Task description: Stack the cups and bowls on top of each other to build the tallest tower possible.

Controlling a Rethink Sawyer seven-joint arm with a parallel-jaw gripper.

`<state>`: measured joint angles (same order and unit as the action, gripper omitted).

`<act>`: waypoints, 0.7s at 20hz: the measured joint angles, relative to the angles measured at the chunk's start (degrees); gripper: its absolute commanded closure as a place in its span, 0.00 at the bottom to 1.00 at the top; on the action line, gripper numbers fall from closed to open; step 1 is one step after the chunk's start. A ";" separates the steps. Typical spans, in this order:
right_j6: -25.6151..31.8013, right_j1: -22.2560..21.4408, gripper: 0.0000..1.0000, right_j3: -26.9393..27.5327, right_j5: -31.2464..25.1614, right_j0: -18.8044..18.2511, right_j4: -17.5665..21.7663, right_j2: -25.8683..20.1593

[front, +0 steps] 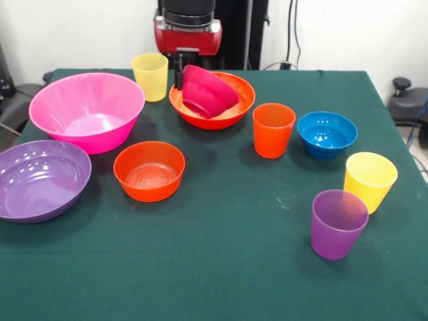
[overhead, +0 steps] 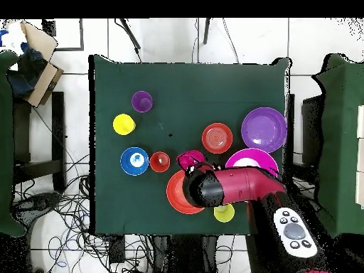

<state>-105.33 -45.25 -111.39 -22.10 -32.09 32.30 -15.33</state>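
Green cloth covers the whole table (front: 221,267), and nothing is stacked on it yet. Nearest in the front view stand the purple cup (front: 338,223) and, just behind it on the right, a yellow cup (front: 369,180). On the left edge lies the wide purple bowl (front: 41,178), with the small orange bowl (front: 148,170) just beside it. Further back come the orange cup (front: 273,129) and the blue bowl (front: 327,134), then the big pink bowl (front: 87,110) on the left. Farthest are the wide orange bowl (front: 227,115) and the second yellow cup (front: 150,76).

My gripper (front: 179,75) is clamped on the rim of the magenta bowl (front: 207,91), which hangs tilted, its mouth turned up and to the right, in the air above the near edge of the wide orange bowl. My arm (overhead: 238,186) comes in from the far side over the far middle of the table.

I think the danger is the grip: holding only one edge, the glossy bowl could swing or slip out. Moving carelessly, I might also knock the wide orange bowl or the yellow cup near it.
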 measured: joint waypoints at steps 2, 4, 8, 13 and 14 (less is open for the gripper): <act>0.00 0.12 1.00 -0.49 0.89 0.40 0.29 0.16; 0.00 0.20 1.00 -1.22 2.11 1.09 0.59 0.47; 0.00 0.20 1.00 -2.86 4.69 2.63 1.08 1.25; 0.00 0.29 1.00 -4.51 7.72 4.52 1.08 2.72; 0.00 0.31 1.00 -4.73 8.13 4.67 1.08 3.01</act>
<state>-105.33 -44.93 -116.12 -13.97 -27.42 33.39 -12.32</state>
